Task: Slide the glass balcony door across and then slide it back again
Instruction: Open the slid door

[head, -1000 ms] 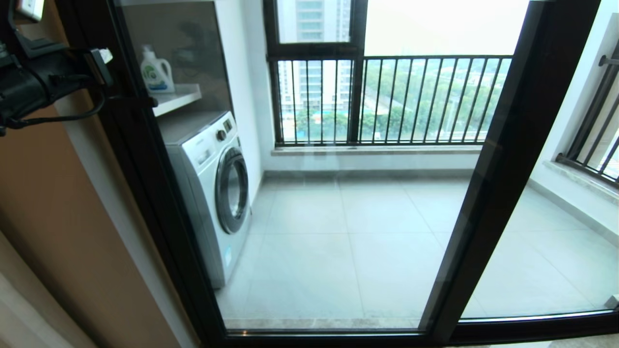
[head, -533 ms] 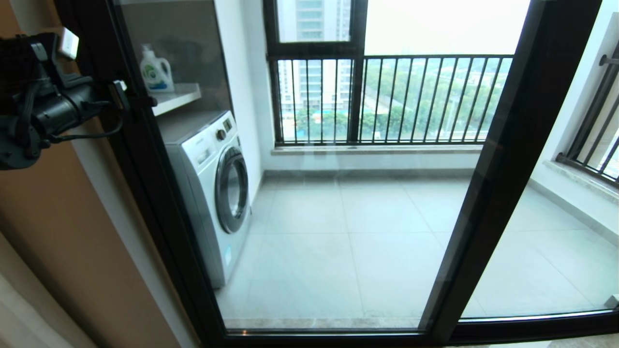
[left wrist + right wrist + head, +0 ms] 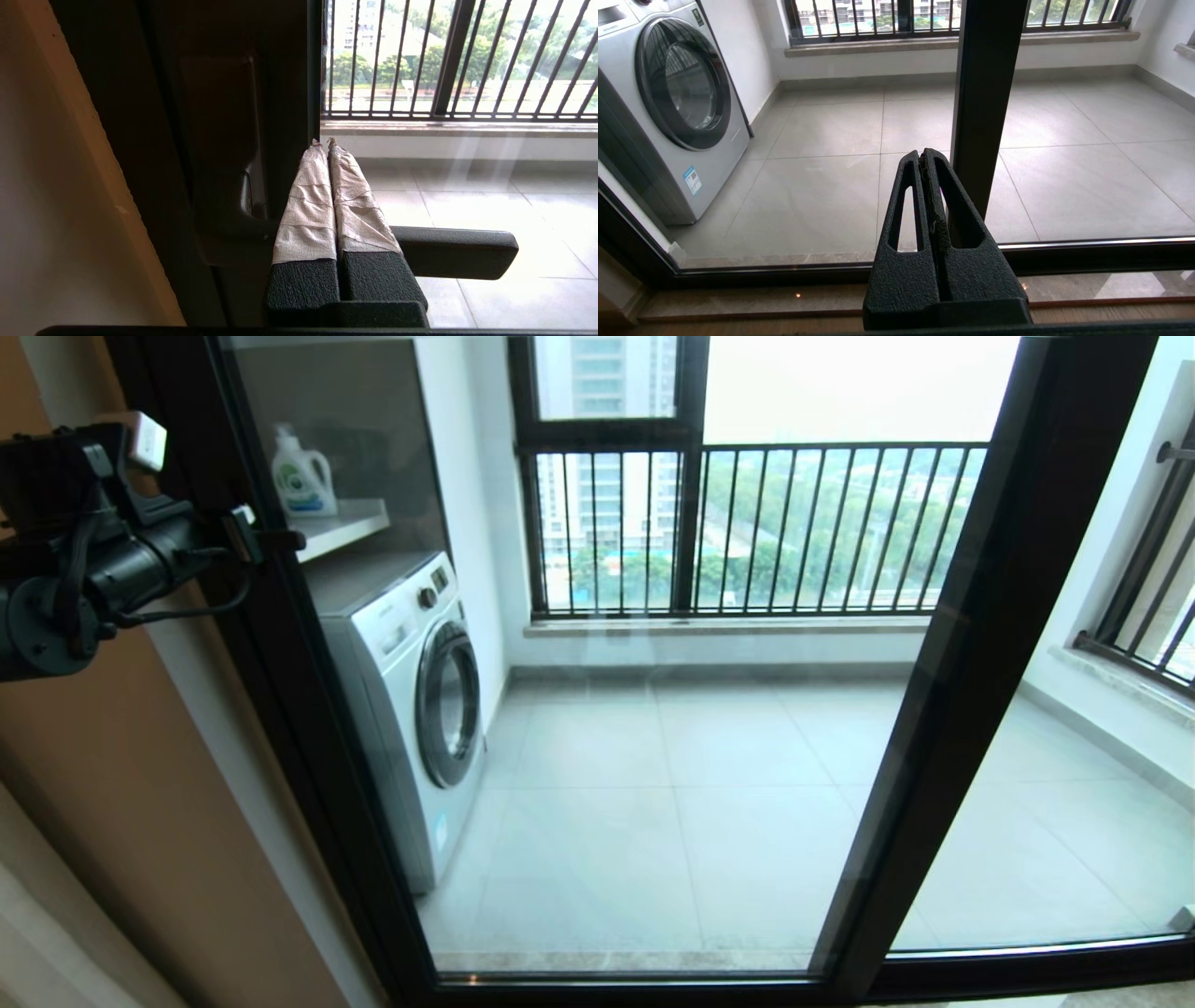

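Nearer now, left hand (image 3: 245, 534) meets door handle (image 3: 455, 252).

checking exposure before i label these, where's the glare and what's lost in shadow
Head view: sky behind the railing is blown out white. Left wrist view: the door frame and its handle are nearly lost in shadow, with pale light streaks over the floor. Right wrist view: evenly lit, with faint reflections low in the glass.

washer (image 3: 411, 709), detergent btl (image 3: 302, 474) on shelf (image 3: 341, 523)
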Tool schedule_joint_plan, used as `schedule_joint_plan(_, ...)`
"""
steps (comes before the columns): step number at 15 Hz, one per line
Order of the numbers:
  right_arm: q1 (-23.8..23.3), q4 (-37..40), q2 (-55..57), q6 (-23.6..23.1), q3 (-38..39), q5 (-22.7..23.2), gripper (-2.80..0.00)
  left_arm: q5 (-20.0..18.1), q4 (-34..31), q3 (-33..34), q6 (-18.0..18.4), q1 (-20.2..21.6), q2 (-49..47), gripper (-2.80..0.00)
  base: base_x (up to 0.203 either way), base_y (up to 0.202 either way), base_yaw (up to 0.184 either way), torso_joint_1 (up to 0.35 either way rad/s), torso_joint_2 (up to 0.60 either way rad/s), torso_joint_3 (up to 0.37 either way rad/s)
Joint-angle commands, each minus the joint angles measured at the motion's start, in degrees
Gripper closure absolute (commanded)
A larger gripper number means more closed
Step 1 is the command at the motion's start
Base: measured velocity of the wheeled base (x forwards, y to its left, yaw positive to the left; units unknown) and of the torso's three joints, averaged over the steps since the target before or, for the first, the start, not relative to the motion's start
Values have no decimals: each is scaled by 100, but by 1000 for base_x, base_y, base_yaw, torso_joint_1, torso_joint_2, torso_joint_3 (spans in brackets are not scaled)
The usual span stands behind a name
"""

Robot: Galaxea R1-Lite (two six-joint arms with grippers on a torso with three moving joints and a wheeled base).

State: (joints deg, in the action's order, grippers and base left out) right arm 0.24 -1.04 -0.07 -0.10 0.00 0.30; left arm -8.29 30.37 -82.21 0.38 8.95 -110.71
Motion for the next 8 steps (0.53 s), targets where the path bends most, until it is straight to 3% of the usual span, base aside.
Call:
schedule_joint_plan(1, 2, -2, 7, 1, 44, 5, 0, -6, -63, 317, 5, 21, -68, 0, 0, 0, 0, 0, 0, 0)
schedule_joint_plan(5, 2, -11, 7, 1, 44, 5, 0, 3, 614, 765, 187, 106, -169, 0, 0, 0, 0, 0, 0, 0)
schedule_joint_plan(8, 2, -2, 7, 1, 44, 5, 0, 10, 654, 811, 191, 125, -205, 0, 0, 0, 0, 0, 0, 0)
